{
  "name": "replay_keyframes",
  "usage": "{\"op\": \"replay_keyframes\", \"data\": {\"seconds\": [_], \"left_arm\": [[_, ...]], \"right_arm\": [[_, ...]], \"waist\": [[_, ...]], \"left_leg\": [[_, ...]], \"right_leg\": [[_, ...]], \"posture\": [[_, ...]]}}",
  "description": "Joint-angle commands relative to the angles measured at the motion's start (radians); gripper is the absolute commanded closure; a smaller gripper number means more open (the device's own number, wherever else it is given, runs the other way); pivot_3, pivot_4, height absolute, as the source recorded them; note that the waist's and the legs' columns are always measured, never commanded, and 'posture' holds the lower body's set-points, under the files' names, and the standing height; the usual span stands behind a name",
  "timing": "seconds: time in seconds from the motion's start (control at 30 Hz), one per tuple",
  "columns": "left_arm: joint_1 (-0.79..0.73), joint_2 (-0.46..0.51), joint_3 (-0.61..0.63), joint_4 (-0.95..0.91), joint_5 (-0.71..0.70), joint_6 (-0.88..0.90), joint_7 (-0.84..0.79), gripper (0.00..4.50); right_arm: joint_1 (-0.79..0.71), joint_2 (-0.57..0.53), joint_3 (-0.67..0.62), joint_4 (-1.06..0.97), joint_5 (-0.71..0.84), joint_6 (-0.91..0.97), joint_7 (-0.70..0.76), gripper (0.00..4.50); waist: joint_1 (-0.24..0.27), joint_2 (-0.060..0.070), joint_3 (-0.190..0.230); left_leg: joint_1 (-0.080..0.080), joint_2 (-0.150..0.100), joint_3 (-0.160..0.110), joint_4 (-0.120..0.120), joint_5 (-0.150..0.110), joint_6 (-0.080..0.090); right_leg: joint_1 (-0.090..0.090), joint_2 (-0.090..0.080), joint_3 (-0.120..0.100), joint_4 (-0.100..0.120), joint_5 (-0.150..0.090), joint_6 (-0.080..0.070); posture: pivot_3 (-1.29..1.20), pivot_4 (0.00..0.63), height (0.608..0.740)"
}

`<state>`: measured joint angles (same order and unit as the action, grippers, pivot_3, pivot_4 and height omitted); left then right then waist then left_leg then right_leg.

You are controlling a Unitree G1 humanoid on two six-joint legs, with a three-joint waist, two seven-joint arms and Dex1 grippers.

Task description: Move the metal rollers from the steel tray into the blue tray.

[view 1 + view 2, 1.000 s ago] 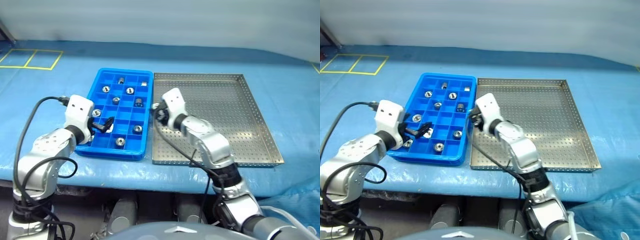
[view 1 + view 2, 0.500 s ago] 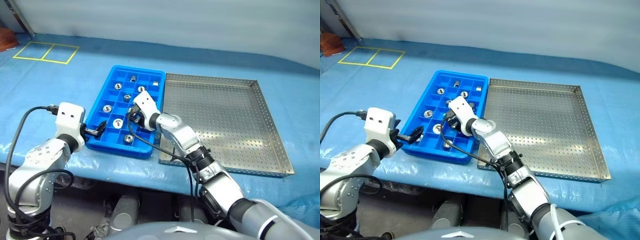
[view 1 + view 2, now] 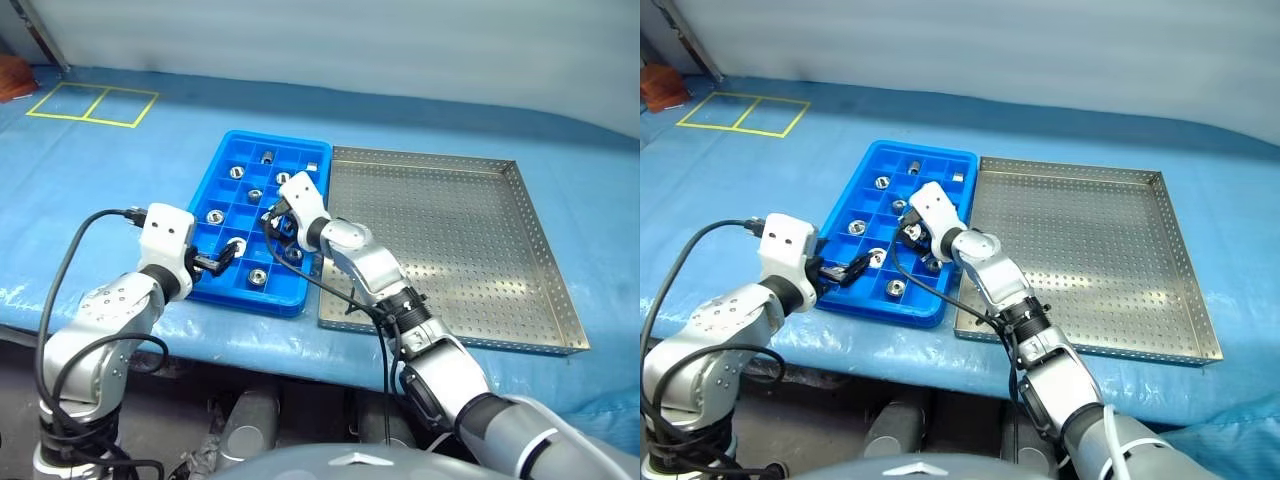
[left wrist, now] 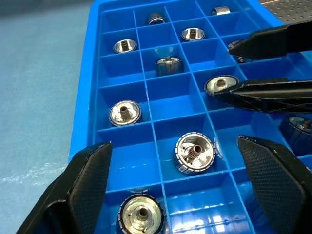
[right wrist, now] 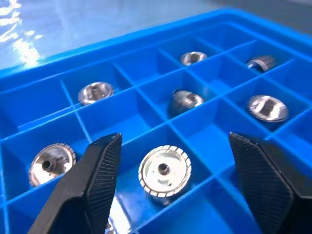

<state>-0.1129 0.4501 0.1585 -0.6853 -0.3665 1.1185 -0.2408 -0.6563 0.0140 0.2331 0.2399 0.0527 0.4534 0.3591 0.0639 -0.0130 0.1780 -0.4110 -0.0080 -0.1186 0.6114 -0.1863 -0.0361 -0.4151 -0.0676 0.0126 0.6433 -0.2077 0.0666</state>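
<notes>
The steel tray [image 3: 450, 240] lay bare on the table [image 3: 120, 160], its left rim touching the blue tray [image 3: 215, 185]. The metal rollers [image 5: 163, 170] sat singly in the blue tray's compartments. The right pincer [image 3: 910, 232] hung open over the tray's middle, one roller lying between and just beyond its fingers. The left pincer [image 3: 222, 256], also open, hovered at the tray's near left corner.

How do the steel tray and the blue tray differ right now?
The steel tray is grey metal with a perforated floor; the blue tray is plastic, divided into square compartments. The steel tray is wider; the blue tray is narrower. The steel tray's floor holds no rollers that I can see; the blue tray holds metal rollers in several compartments. Both lie flat, side by side, on the blue table cover.
</notes>
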Motion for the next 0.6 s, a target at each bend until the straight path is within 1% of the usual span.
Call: {"op": "replay_keyframes", "data": {"seconds": [0.03, 0.1, 0.2, 0.27, 0.37, 0.43, 0.6], "left_arm": [[-0.035, -0.019, -0.047, 0.005, 0.001, -0.048, -0.006, 0.00], [-0.040, -0.023, -0.065, 0.011, 0.004, -0.064, -0.011, 0.00], [-0.064, -0.025, -0.074, 0.040, 0.000, -0.108, -0.031, 0.00], [-0.080, -0.024, -0.071, 0.068, 0.000, -0.139, -0.045, 0.00], [-0.104, -0.032, -0.084, 0.119, -0.001, -0.194, -0.071, 0.00], [-0.124, -0.050, -0.107, 0.166, -0.006, -0.236, -0.096, 0.00], [-0.148, -0.067, -0.185, 0.249, 0.011, -0.351, -0.166, 0.00]], "right_arm": [[0.080, -0.072, -0.081, -0.280, 0.039, 0.094, -0.001, 0.81], [0.127, -0.110, -0.091, -0.363, 0.048, 0.137, 0.003, 0.81], [0.267, -0.234, -0.132, -0.522, 0.037, 0.187, 0.026, 0.81], [0.340, -0.293, -0.165, -0.590, 0.041, 0.178, 0.034, 0.81], [0.420, -0.369, -0.220, -0.638, 0.061, 0.194, 0.057, 0.81], [0.472, -0.432, -0.247, -0.655, 0.058, 0.210, 0.079, 0.81], [0.539, -0.534, -0.299, -0.692, 0.111, 0.230, 0.155, 0.81]], "waist": [[0.008, 0.000, 0.000], [0.007, 0.000, 0.000], [0.004, 0.000, 0.000], [0.003, 0.000, 0.000], [-0.022, 0.000, 0.000], [-0.029, 0.000, 0.000], [-0.054, 0.000, 0.000]], "left_leg": [[0.000, 0.000, 0.000, 0.000, 0.000, 0.000], [0.000, 0.000, 0.000, 0.000, 0.000, 0.000], [0.000, 0.000, 0.000, 0.000, 0.000, 0.000], [-0.001, 0.000, 0.000, 0.000, 0.000, 0.000], [-0.001, 0.000, 0.002, 0.001, -0.001, 0.000], [-0.001, 0.000, 0.003, 0.002, -0.001, 0.001], [-0.001, 0.000, 0.003, 0.002, -0.001, 0.002]], "right_leg": [[0.000, 0.000, 0.000, 0.000, 0.000, 0.000], [0.001, 0.000, 0.000, -0.001, 0.000, 0.000], [0.000, 0.000, 0.000, 0.000, 0.000, 0.000], [0.000, 0.000, 0.000, -0.001, -0.001, -0.001], [0.000, -0.001, 0.001, -0.001, -0.001, -0.001], [0.001, -0.002, 0.001, -0.001, -0.001, 0.000], [0.001, -0.002, 0.001, -0.001, -0.001, 0.000]], "posture": [[0.24, 0.150, 0.740], [0.23, 0.150, 0.740], [0.18, 0.150, 0.740], [0.16, 0.150, 0.740], [0.11, 0.150, 0.740], [0.09, 0.150, 0.740], [0.04, 0.150, 0.740]]}}
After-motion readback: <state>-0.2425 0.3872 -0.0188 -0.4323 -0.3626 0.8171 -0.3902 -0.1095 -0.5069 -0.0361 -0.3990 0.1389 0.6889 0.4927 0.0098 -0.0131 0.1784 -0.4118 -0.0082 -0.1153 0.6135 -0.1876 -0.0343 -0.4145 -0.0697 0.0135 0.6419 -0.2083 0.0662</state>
